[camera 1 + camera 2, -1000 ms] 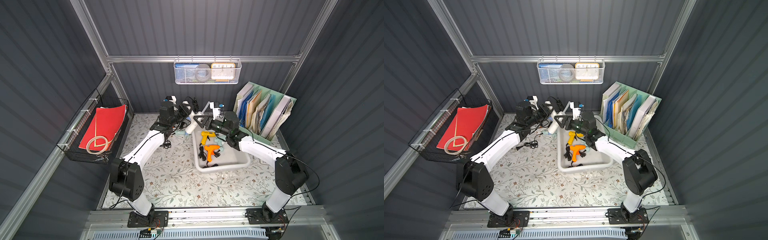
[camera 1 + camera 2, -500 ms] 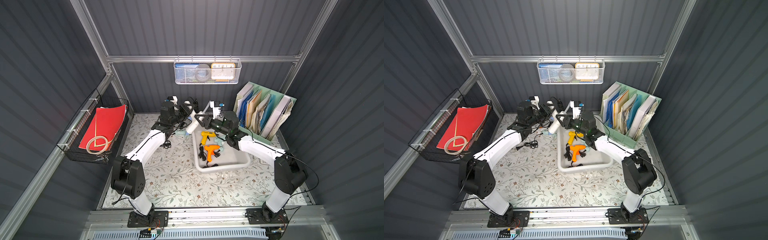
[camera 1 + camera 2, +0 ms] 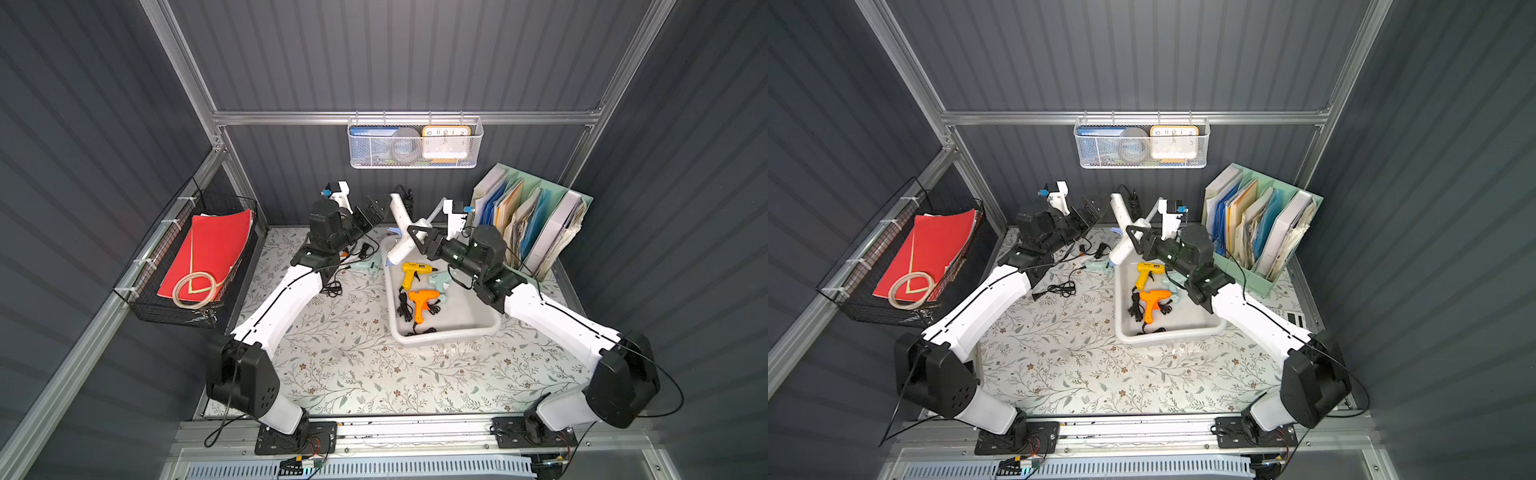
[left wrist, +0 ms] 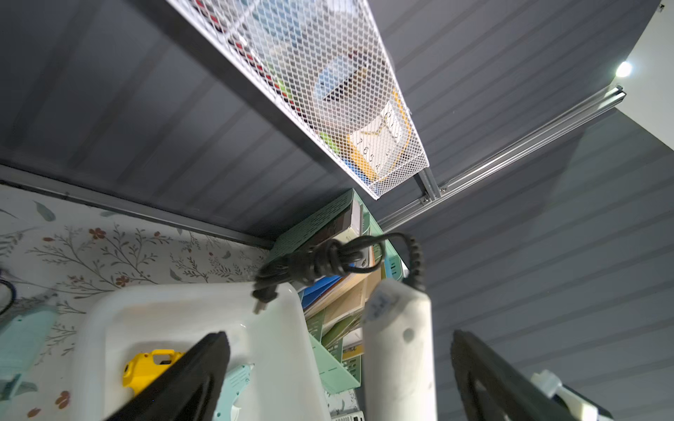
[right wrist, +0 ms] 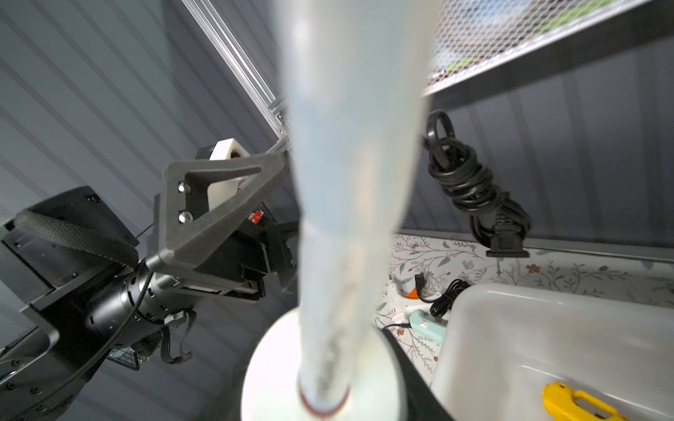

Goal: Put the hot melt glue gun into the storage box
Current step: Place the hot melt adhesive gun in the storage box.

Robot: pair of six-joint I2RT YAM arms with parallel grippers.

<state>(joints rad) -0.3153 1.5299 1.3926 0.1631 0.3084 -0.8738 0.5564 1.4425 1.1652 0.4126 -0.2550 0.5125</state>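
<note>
Your right gripper [image 3: 417,239] has its fingers clamped on the white glue gun [image 3: 400,232], holding it tilted in the air above the far left corner of the box [image 3: 449,332]. Your left gripper [image 3: 374,212] is spread wide around the gun's handle, without clamping it. The gun's bundled black cord [image 5: 470,186] dangles from the handle. A yellow gun [image 3: 411,272], an orange gun [image 3: 420,303] and a mint gun [image 3: 441,281] lie in the box; another mint gun [image 3: 368,264] lies on the table [image 3: 353,365] just left of it.
</note>
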